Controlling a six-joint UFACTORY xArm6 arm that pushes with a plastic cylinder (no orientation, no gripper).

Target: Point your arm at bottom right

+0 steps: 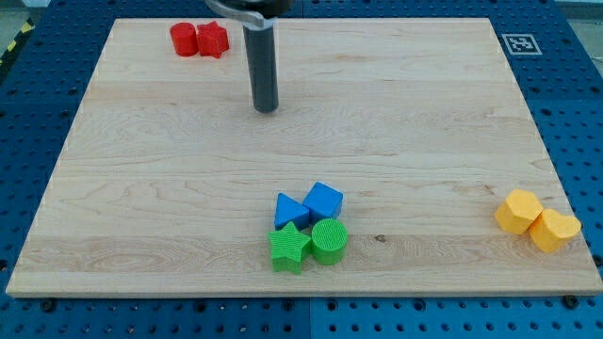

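Note:
My tip (267, 108) rests on the wooden board (424, 113) in the upper middle-left, to the right of and below a red cylinder (183, 40) and a red star (213, 39) at the view's top left. A blue triangle (289, 210) and a blue cube (323, 201) sit at the lower middle, with a green star (290, 247) and a green cylinder (329, 240) just below them. Two yellow blocks, one heart-shaped (518, 211) and one hexagon-like (554, 229), sit together at the view's bottom right, far from my tip.
A black-and-white marker tag (519, 43) lies at the board's top right corner. Blue perforated table surface (575, 113) surrounds the board on all sides.

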